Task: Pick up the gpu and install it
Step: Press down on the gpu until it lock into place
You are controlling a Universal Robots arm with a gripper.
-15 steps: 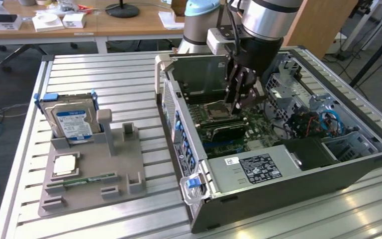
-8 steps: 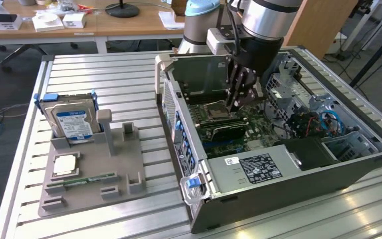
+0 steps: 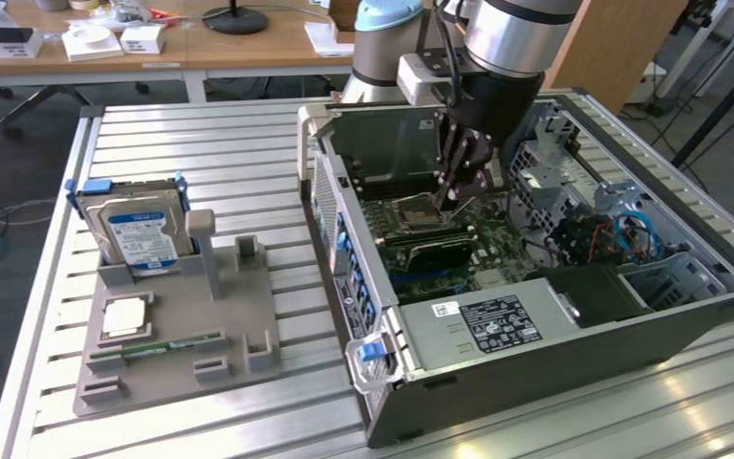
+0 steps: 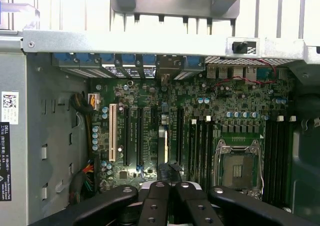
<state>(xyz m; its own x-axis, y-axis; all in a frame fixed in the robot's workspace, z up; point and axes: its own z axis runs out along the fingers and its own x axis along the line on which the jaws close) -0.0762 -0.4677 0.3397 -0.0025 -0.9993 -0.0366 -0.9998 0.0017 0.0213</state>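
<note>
While the gpu stands in a motherboard slot, the tool hovers closed just above.

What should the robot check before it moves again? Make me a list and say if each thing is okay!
1. Computer case side open, so the arm can get in: ok.
2. Gripper inside the case, above the motherboard: ok.
3. Jaws shut: ok.
4. Gpu standing edge-on at a motherboard slot, just beyond the jaws: ok.
5. Gpu pushed fully into the slot: cannot tell.
6. Hard drive upright in the grey holder, outside the case and apart from the arm: ok.
</note>
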